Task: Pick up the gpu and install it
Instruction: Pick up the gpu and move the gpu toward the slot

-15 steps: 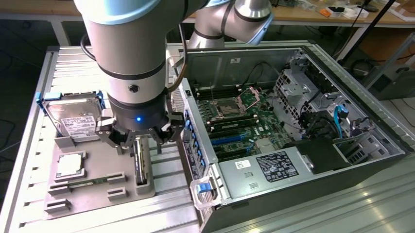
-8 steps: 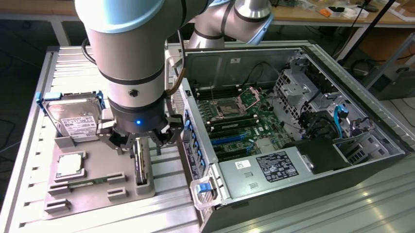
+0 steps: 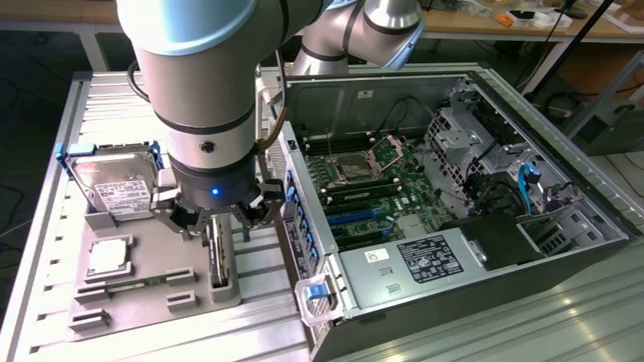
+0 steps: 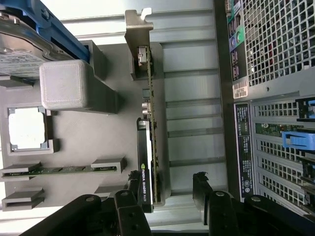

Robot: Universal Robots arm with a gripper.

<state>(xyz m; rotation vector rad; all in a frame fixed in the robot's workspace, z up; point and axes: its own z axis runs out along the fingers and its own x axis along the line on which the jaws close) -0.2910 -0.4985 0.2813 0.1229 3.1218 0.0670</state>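
The gpu (image 3: 219, 256) stands on edge in a slot of the grey holder tray (image 3: 151, 302), a thin dark card with its silver bracket (image 4: 137, 34) at one end. My gripper (image 3: 223, 222) hangs straight over it, open. In the wrist view the gpu (image 4: 149, 147) runs between the two black fingers of the gripper (image 4: 166, 178), closer to one finger (image 4: 134, 183) than to the other, with a visible gap only on the right finger's side. Nothing is held.
On the same tray (image 4: 108, 137) sit a hard drive (image 3: 116, 185) in a blue frame, a square processor (image 3: 108, 256) and a memory stick (image 3: 126, 285). The open computer case (image 3: 453, 188) with its green motherboard (image 3: 372, 196) lies on the exterior view's right, close beside the tray.
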